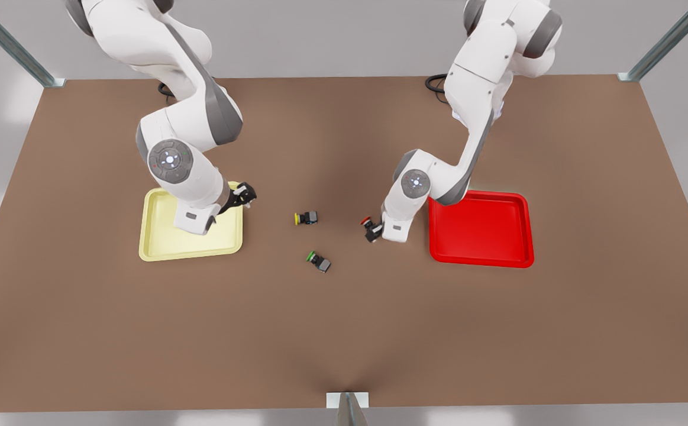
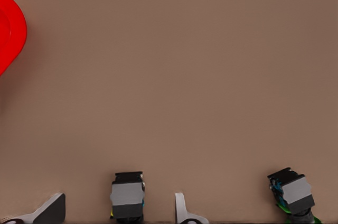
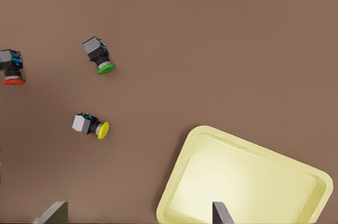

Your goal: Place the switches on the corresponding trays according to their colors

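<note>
The left hand (image 1: 373,232) is down at the surface (image 1: 344,331) just outside the red tray (image 1: 480,258), on the side facing the yellow tray (image 1: 190,253). Its fingers (image 2: 182,209) are spread on either side of the red switch (image 1: 368,223), with a gap on both sides, so nothing is gripped yet. The stance looks like the lead-in to a pickup, the tray being a short carry away. The yellow switch (image 1: 306,218) lies farther from the red tray, on its side on the bare surface. The green switch (image 1: 319,261) lies near it, with no tray of its colour in sight. Beyond them, well apart from the red tray, the right hand (image 1: 243,195) hovers released at the yellow tray's rim, apparently waiting. Both trays hold nothing.
</note>
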Tool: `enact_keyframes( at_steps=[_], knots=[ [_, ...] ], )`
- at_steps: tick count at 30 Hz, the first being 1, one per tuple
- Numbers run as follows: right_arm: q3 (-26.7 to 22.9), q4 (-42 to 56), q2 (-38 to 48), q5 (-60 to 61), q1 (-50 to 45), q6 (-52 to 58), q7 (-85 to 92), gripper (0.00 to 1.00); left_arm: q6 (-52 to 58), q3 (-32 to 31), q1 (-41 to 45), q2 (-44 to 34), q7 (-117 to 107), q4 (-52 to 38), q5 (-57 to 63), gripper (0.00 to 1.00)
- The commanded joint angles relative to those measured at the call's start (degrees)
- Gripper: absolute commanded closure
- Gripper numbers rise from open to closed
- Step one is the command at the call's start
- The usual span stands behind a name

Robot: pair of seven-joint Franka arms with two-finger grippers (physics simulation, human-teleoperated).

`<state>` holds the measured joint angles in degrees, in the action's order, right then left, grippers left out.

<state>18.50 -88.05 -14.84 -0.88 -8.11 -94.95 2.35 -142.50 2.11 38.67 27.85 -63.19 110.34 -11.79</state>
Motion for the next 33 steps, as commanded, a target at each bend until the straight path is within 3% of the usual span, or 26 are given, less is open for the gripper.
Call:
enact_keyframes(
  at_steps=[1, 7, 17, 19, 23, 26, 33],
  knots=[
    [0.0, -0.6, 0.0, 0.0, 0.1, -0.1, 1.9, 0.00, -0.7, 0.0, 0.3, 0.0, -0.2, 0.7, -2.1, 0.00],
    [1.2, -4.9, -1.7, -0.4, -2.2, -7.3, 13.6, 0.00, -3.2, 0.1, 2.8, 3.4, -1.6, 2.0, -2.1, 0.00],
    [3.2, -1.8, -11.2, -1.2, -10.0, -19.0, 41.0, 0.00, -4.4, 0.0, 3.7, 6.1, -1.6, 1.6, -2.3, 0.00],
    [3.6, -1.9, -12.5, -1.2, -11.0, -21.4, 42.7, 0.00, -5.0, 0.0, 3.7, 6.5, -1.6, 1.6, -2.3, 0.09],
    [3.7, -2.9, -15.0, -2.0, -13.8, -25.5, 43.5, 0.00, -4.9, 0.1, 3.7, 6.5, -1.6, 1.6, -2.3, 0.42],
    [3.7, -4.6, -15.0, -2.0, -13.9, -25.7, 43.4, 0.00, -4.9, 0.0, 3.7, 6.4, -1.5, 1.6, -2.3, 0.49],
    [3.6, -6.7, -17.4, -2.1, -13.7, -25.7, 42.4, 0.00, -4.9, 0.0, 3.7, 6.3, -1.5, 1.5, -2.3, 0.50]
  ],
)
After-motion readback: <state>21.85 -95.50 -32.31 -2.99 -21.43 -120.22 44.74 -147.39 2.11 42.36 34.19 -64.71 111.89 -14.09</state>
